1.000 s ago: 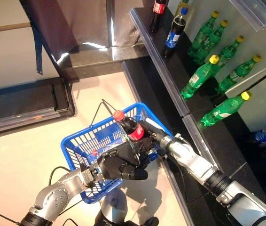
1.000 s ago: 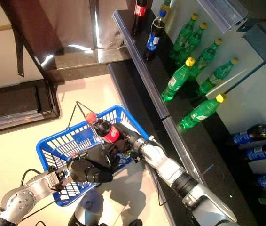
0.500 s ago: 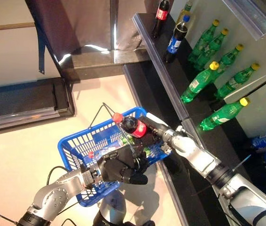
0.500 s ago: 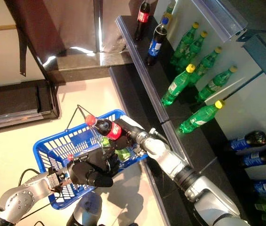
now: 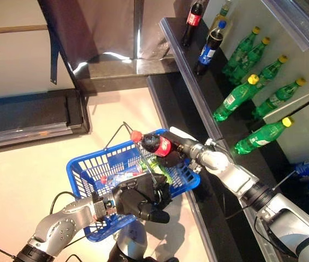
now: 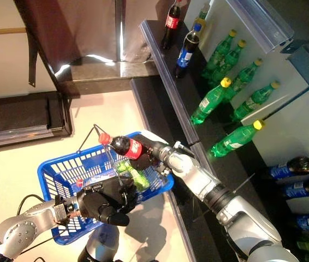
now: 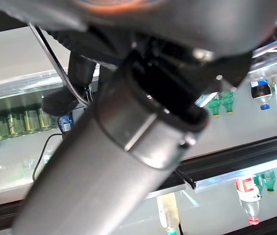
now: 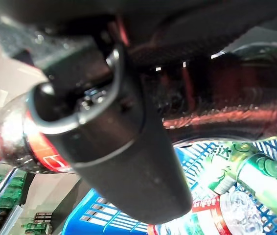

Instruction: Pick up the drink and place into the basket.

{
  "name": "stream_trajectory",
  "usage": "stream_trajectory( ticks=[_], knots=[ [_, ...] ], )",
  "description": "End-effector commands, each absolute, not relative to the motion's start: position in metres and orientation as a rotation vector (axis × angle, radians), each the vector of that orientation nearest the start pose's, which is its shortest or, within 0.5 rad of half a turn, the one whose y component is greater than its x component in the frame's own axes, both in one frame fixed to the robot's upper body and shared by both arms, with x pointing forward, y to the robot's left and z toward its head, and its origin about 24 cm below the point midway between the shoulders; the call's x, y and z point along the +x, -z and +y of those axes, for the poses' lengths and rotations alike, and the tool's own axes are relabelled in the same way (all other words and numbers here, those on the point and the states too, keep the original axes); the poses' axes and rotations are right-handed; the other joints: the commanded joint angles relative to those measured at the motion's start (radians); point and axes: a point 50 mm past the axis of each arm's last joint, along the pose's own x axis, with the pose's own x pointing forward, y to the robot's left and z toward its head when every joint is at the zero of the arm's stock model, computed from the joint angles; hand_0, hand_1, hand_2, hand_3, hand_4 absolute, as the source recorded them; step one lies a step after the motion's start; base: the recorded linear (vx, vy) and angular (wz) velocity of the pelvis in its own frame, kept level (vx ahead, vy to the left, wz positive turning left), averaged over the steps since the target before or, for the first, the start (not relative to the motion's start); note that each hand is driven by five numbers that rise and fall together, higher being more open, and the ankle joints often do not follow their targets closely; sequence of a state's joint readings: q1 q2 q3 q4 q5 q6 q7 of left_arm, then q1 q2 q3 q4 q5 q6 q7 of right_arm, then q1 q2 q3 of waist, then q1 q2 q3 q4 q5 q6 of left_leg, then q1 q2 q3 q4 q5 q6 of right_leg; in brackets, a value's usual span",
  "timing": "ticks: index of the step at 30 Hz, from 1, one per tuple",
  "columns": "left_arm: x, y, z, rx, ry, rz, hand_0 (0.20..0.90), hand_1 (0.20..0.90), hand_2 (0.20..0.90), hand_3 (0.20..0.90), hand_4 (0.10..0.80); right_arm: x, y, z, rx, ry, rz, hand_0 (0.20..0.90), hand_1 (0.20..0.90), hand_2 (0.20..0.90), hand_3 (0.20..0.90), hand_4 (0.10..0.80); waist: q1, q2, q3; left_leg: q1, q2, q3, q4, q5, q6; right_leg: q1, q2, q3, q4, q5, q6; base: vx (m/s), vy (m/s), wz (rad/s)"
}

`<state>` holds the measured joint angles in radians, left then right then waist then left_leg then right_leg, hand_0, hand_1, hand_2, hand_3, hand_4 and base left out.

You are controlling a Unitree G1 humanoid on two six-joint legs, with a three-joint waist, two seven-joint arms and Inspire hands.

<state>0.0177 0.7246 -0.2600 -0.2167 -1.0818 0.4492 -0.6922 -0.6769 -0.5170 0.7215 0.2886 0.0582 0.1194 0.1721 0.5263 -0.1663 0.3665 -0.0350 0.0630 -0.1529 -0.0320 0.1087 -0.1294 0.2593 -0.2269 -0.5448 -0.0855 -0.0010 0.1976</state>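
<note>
My right hand (image 5: 183, 149) is shut on a dark cola bottle (image 5: 154, 144) with a red cap and red label. It holds the bottle tilted, cap toward the left, just above the far right part of the blue basket (image 5: 89, 169). My left hand (image 5: 141, 201) is shut on the basket's thin wire handles and holds the blue basket up in front of me. A green bottle (image 5: 155, 169) and another drink with a red cap lie inside the basket. In the right wrist view the cola bottle (image 8: 217, 98) lies in my fingers over the basket (image 8: 104, 215).
A dark shelf (image 5: 198, 103) runs along the right, with green bottles (image 5: 236, 95) standing on it and dark cola bottles (image 5: 208, 49) standing at its far end. Blue-labelled bottles (image 5: 307, 166) lie lower at the right. A dark low shelf stands at the left.
My right hand has carried the cola bottle a little way over the blue basket. The camera has shifted slightly.
</note>
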Motion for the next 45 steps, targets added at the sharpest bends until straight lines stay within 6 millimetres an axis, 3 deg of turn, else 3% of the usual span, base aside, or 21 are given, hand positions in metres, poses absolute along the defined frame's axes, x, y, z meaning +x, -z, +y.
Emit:
stream_trajectory(
  ticks=[1, 9, 12, 19, 30, 45],
  knots=[
    [0.161, -0.197, 0.069, -0.618, 2.066, -0.441, 0.300, 0.300, 0.300, 0.200, 0.100, 0.288, -0.091, -0.004, -0.542, -1.057, -0.145, 0.300, 0.300, 0.300, 0.200, 0.100, -0.004, 0.038, -0.331, 0.059, -0.016, -0.060, -0.055, -0.029, 0.035, -0.015, 0.058, -0.002, 0.070, 0.002, -0.071, 0.000, 0.000, 0.00],
    [0.161, -0.195, 0.072, -0.644, 2.053, -0.451, 0.300, 0.300, 0.300, 0.200, 0.100, 0.286, -0.075, -0.012, -0.064, -0.949, -0.034, 0.300, 0.300, 0.300, 0.200, 0.100, -0.014, 0.055, -0.340, 0.061, -0.019, -0.055, -0.055, -0.026, 0.038, -0.020, 0.053, -0.001, 0.075, 0.005, -0.066, 0.000, 0.000, 0.00],
    [0.161, -0.195, 0.074, -0.646, 2.038, -0.460, 0.300, 0.300, 0.300, 0.200, 0.100, 0.283, -0.071, -0.015, 0.027, -0.936, -0.023, 0.300, 0.300, 0.300, 0.200, 0.100, -0.023, 0.061, -0.343, 0.063, -0.016, -0.043, -0.055, -0.027, 0.038, -0.020, 0.051, 0.003, 0.075, 0.006, -0.064, 0.000, 0.000, 0.00],
    [0.162, -0.195, 0.074, -0.639, 2.019, -0.478, 0.300, 0.300, 0.300, 0.200, 0.100, 0.279, -0.066, -0.018, 0.101, -0.935, -0.003, 0.300, 0.300, 0.300, 0.200, 0.100, -0.040, 0.070, -0.348, 0.050, -0.019, -0.021, -0.055, -0.002, 0.046, -0.033, 0.039, -0.010, 0.069, 0.031, -0.066, -0.031, 0.024, -0.01],
    [0.163, -0.193, 0.073, -0.632, 2.015, -0.476, 0.300, 0.300, 0.300, 0.200, 0.100, 0.281, -0.059, -0.019, 0.306, -0.861, 0.053, 0.300, 0.300, 0.300, 0.200, 0.100, -0.038, 0.072, -0.351, 0.064, -0.006, -0.011, -0.055, -0.028, 0.039, -0.022, 0.047, -0.005, 0.074, 0.005, -0.065, 0.020, -0.018, 0.00],
    [0.161, -0.192, 0.077, -0.634, 2.026, -0.469, 0.300, 0.300, 0.300, 0.200, 0.100, 0.282, -0.048, -0.024, 0.274, -0.838, 0.112, 0.300, 0.300, 0.300, 0.200, 0.100, -0.029, 0.068, -0.353, 0.063, -0.005, -0.012, -0.055, -0.028, 0.039, -0.021, 0.046, -0.015, 0.077, 0.003, -0.068, 0.000, 0.000, 0.00]
  ],
)
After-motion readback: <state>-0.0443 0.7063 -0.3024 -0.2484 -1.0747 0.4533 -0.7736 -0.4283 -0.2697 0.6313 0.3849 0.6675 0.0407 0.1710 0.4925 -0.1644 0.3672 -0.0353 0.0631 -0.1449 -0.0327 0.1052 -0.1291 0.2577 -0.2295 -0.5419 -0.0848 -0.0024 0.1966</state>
